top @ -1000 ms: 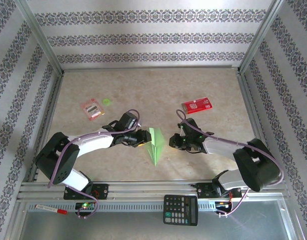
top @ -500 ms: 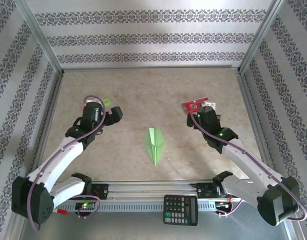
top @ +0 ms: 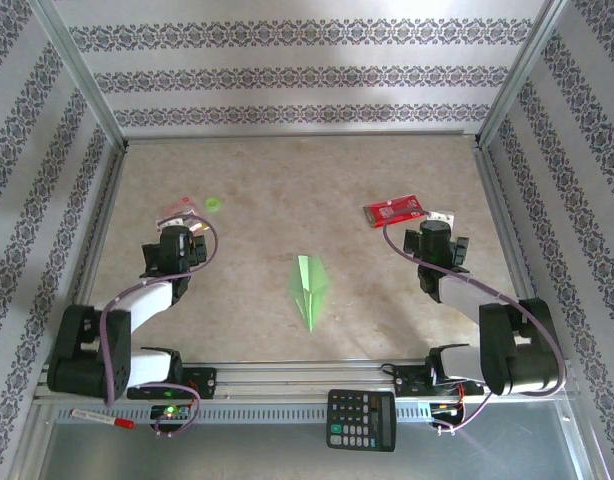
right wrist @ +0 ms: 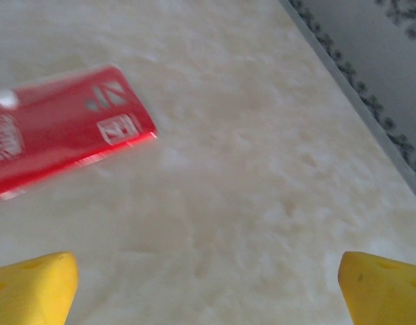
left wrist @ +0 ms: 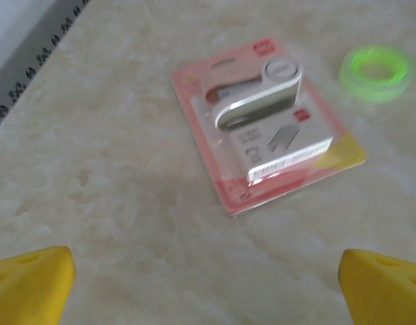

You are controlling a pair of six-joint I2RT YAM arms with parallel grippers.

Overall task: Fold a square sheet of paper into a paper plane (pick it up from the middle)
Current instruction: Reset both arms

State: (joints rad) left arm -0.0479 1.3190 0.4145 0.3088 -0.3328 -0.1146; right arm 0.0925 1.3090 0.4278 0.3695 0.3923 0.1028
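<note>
The light-green paper, folded into a slim pointed paper plane (top: pixel 309 288) with a centre crease, lies flat in the middle of the table, and neither gripper touches it. My left gripper (top: pixel 178 224) sits far to its left, open, with its yellow fingertips (left wrist: pixel 32 284) wide apart over bare table. My right gripper (top: pixel 440 222) sits far to the plane's right, also open, its yellow fingertips (right wrist: pixel 384 288) spread with nothing between them.
A pink-and-white packet (left wrist: pixel 262 128) lies just ahead of the left gripper (left wrist: pixel 208 291), a small green ring (left wrist: pixel 377 64) beyond it. A red packet (right wrist: pixel 52 135) lies ahead-left of the right gripper (right wrist: pixel 208 291). The patterned side wall (right wrist: pixel 384 74) is close. A calculator (top: pixel 362 420) rests on the near ledge.
Both grippers opened, let go of the folded plane and pulled back to the sides. The plane stays lying in the middle.
</note>
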